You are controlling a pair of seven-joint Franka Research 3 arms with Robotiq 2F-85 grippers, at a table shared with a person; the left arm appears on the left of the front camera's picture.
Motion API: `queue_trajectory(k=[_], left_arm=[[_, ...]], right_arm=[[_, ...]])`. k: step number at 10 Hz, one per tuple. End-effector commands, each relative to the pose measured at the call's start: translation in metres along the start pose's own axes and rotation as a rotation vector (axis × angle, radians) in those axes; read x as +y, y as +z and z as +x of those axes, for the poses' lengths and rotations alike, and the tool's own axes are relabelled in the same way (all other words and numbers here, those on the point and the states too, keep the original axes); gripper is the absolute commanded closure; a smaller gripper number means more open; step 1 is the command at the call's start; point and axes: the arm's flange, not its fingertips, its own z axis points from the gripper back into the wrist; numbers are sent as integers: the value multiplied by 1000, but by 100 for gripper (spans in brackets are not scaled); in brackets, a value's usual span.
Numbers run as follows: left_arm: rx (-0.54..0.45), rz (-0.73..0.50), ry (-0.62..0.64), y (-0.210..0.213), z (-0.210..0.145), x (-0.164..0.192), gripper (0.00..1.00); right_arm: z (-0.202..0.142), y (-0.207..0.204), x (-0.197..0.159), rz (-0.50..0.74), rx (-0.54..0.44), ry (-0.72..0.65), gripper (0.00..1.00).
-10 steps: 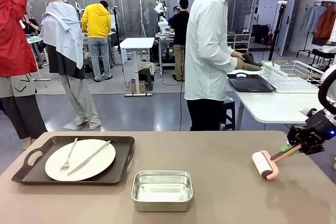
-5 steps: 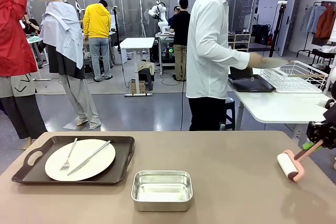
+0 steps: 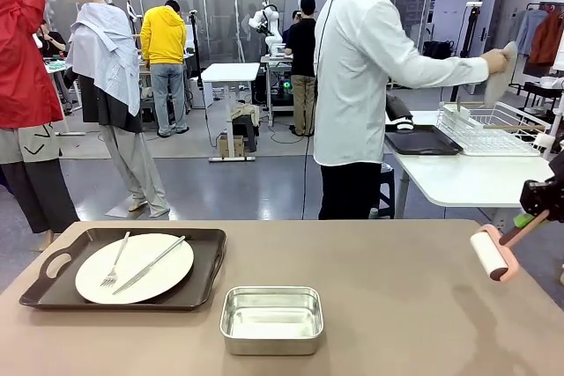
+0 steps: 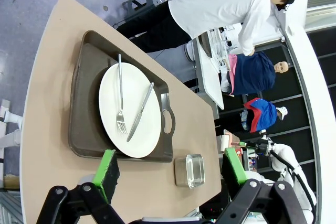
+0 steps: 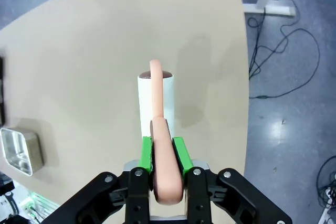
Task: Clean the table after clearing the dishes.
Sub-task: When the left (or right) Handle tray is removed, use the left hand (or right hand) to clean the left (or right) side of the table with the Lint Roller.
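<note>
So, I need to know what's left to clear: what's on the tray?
A plate sits on the tray, with a fork and knife lying on it. What's under the plate is hidden.

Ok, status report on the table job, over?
Left gripper open, empty. Right gripper shut on lint roller near table right edge. Tray, plate, fork, knife not cleared. Steel pan mid-table, likely in roller's path.

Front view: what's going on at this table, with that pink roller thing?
The right gripper is shut on a pink-handled lint roller near the right edge of the table. The left gripper hangs open, facing a tray with a plate, fork and knife, not yet cleared. A steel pan sits mid-table. The person faces the white table behind.
</note>
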Motion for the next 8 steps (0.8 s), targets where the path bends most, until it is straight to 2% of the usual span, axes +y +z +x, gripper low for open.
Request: queue_trajectory(k=[1,3,4,5,8], left_arm=[[5,-12,-13,4,-2,-1,0],[5,-12,-13,4,-2,-1,0],[5,-12,-13,4,-2,-1,0],[5,-12,-13,4,-2,-1,0],[5,-12,-13,4,-2,-1,0]], right_arm=[[-9,5,14,-10,-13,-6,100],[-14,13,25,-4,-31,11,100],[-13,5,27,-52,1,-25,100],[-5,11,18,12,-21,31,100],[-5,11,18,12,-21,31,100]])
